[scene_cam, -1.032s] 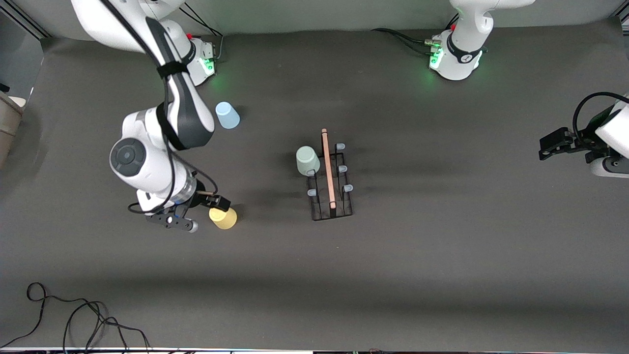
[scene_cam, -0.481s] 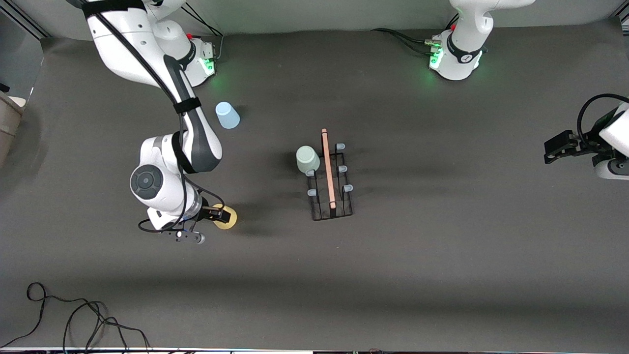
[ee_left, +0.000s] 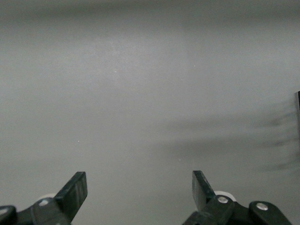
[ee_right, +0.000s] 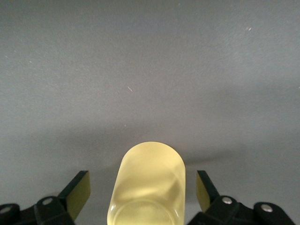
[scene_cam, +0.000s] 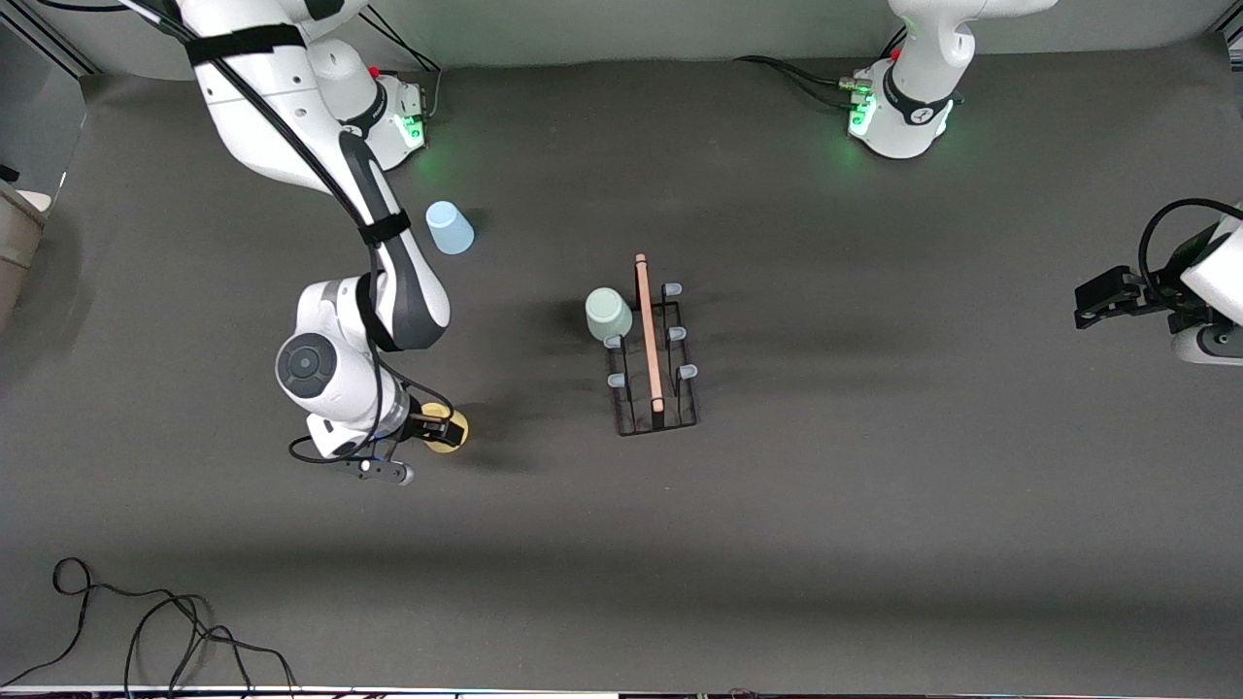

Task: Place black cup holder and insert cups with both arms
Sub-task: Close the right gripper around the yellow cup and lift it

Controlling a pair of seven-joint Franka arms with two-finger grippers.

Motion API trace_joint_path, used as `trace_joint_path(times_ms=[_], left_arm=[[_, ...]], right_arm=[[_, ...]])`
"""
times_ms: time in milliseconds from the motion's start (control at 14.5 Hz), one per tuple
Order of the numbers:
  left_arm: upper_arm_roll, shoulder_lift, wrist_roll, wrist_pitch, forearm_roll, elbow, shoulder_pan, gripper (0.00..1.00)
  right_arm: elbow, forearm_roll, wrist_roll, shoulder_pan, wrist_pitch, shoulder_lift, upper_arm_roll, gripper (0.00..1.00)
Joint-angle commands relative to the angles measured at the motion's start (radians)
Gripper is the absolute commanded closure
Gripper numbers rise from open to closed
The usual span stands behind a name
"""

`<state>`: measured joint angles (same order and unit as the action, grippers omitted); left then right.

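Nearest the front camera, the right gripper sits low at the yellow cup, toward the right arm's end of the table. Its fingers are spread wide, one on each side of the cup with a gap showing between each finger and the cup wall; nothing is grasped. The yellow cup stands on the grey table.

Farther from the camera, near the middle of the table, stands the black cup holder, upright, its light wooden handle running along the top. Pale capped pegs project from both of its sides. The pale grey-green cup sits on a peg on the side facing the right arm's end, at the holder's farther half.

Farther still, the light blue cup stands upside down on the table, near the right arm's base and well apart from the holder.

At the left arm's end of the table, the left gripper waits above bare table surface. Its fingers are released and spread, holding nothing.
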<state>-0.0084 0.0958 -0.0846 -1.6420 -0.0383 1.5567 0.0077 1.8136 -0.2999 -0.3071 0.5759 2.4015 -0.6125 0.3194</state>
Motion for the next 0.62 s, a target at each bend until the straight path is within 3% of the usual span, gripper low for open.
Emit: trace_joint_path(times_ms=[0,206,275,344,481,550], left_arm=[[-0.001,0.01,-0.011,0.016,-0.017,-0.027,0.005,0.0],[-0.004,0.005,-0.009,0.014,-0.021,-0.03,-0.006,0.0],[-0.005,0.005,-0.009,0.013,-0.029,-0.03,-0.006,0.0],[-0.005,0.005,-0.009,0.01,-0.037,-0.03,-0.008,0.0],[-0.007,0.004,-0.009,0.01,-0.037,-0.03,-0.006,0.0],[-0.007,0.004,-0.009,0.01,-0.037,-0.03,-0.005,0.0]], right_arm=[[0.01,-0.036,0.046,0.022,0.024,-0.019,0.004,0.0],[0.03,-0.038,0.048,0.027,0.018,-0.006,0.004,0.0],[0.039,-0.038,0.049,0.027,0.016,-0.003,0.004,0.1],[0.044,-0.036,0.051,0.028,0.015,0.0,0.004,0.3],[0.044,-0.036,0.051,0.028,0.01,0.003,0.006,0.85],[0.043,-0.036,0.051,0.028,0.008,0.008,0.004,1.0]])
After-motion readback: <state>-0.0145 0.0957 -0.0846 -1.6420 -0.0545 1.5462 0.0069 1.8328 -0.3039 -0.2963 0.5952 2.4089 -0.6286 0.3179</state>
